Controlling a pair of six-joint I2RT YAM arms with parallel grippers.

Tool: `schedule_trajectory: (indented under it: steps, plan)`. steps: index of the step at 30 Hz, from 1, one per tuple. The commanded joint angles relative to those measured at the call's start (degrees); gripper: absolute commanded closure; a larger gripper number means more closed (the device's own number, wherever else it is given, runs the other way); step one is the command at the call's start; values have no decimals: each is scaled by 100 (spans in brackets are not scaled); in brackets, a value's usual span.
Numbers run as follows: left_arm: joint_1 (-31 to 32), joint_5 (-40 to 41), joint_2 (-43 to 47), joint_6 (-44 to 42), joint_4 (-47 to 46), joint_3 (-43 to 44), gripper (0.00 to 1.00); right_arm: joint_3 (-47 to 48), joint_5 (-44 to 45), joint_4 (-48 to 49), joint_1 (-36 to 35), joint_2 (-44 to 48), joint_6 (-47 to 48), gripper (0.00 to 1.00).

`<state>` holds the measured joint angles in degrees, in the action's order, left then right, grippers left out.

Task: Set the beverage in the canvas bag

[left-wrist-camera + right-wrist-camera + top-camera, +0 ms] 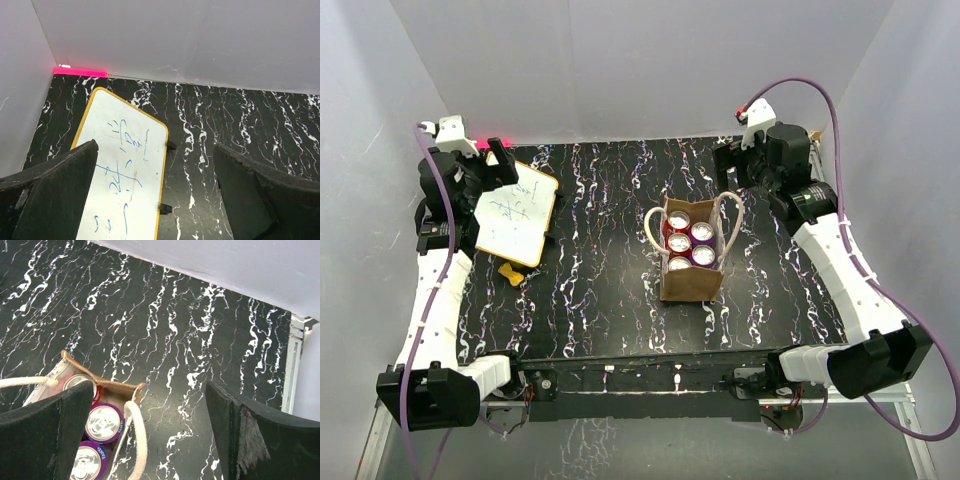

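Note:
The tan canvas bag (692, 282) stands upright in the middle of the table, its cream handles (652, 228) spread to both sides. Several red and purple beverage cans (701, 232) stand inside it. In the right wrist view the bag's corner (131, 388) and purple cans (103, 422) show at lower left. My right gripper (150, 435) is open and empty, raised at the far right (728, 165), beside and beyond the bag. My left gripper (155, 200) is open and empty at the far left (500, 160), over a whiteboard.
A yellow-framed whiteboard (518, 213) with blue scribbles lies at the far left, also in the left wrist view (125, 170). A small yellow bone-shaped piece (510, 272) lies near it. A pink strip (80, 71) runs along the back wall. White walls enclose three sides.

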<state>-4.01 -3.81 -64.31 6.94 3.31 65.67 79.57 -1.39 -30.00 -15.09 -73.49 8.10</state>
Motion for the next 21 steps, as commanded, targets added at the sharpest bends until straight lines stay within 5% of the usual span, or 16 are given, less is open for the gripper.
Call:
schedule_trajectory:
  steps: [1, 8, 21]
  plan:
    - [5, 27, 204, -49, 1, 95, 3, 370, 421, 346, 24, 263, 39, 2]
    - [7, -1079, 238, -715, 757, 513, 3, 562, 57, 57, 191, 769, 164, 2]
    - [-1, -1092, 341, -280, 439, 504, 3, 582, -256, -245, 458, 1389, 15, 2]
